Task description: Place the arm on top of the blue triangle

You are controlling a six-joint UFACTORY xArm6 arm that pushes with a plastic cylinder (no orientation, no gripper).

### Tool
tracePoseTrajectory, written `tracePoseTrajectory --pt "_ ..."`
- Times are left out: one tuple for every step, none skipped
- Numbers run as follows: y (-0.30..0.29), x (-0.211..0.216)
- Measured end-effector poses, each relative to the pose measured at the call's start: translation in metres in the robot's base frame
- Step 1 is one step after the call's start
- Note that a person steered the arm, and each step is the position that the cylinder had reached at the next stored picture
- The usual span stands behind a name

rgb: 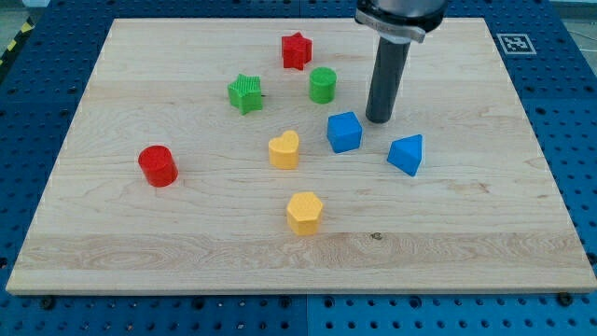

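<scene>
Resting on the board, my tip (378,119), a bare rod, stands just up-left of the blue triangle (407,154), beside the blue cube (344,132).

My tip (378,119) stands on the desk (485,224), just beside the blue cube (343,132) on its right. The blue triangle (407,154) lies near, toward the view's bottom right of my tip, not touching it.

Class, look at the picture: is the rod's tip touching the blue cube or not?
Apart. The camera view shows bare wood between my tip and the blue cube; the tip stands just to the cube's upper right.
</scene>
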State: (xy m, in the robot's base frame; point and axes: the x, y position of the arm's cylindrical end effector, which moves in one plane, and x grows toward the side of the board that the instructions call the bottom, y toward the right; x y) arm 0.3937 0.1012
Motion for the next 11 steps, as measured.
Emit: tracePoseTrajectory --pt "0.039 -0.001" --pt "0.066 -0.001" --pt "0.066 0.001" --pt "0.066 0.007" --pt "0.068 0.019" --pt "0.068 0.049" --pt "0.068 0.05" --pt "0.068 0.049" --pt "0.065 0.048" --pt "0.064 0.045" --pt "0.064 0.045"
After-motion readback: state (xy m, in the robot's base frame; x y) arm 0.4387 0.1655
